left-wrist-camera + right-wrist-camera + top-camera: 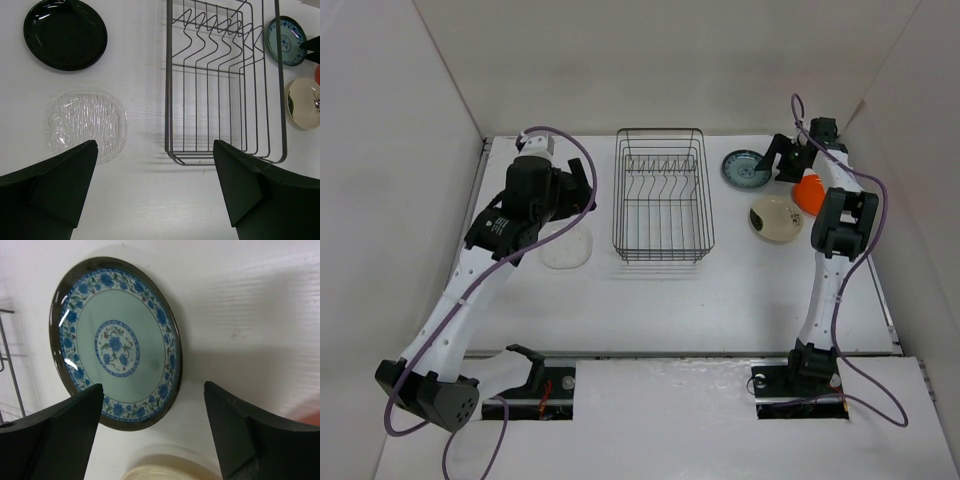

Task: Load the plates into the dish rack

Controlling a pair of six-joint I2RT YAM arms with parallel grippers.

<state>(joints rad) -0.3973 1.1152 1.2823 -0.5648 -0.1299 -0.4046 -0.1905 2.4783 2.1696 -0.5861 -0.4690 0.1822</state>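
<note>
The table point(720, 300) carries everything in this task, and the dish rack point(660, 130) stands at its far middle with no plate between its upright tines. You have five plates lying flat. The black plate point(65, 34) and the clear plate point(87, 125) are left of the rack. The teal patterned plate point(117, 342), the cream plate point(775, 217) and the orange plate point(809, 192) are grouped to its right. Your left gripper point(154, 150) hangs above bare table between the clear plate and the rack's near corner, with its jaws wide apart and nothing in them. Your right gripper point(154, 390) sits over the teal plate's right-hand rim, also parted and empty. The step in hand appears to be the pick of that teal plate. Since it lies flat, you should take it by the raised rim, one finger outside and one inside. Close only once the rim is squarely between the fingers. Keep clear of the cream plate just beside it. Lift before tilting, then present the plate on edge to a tine slot.
</note>
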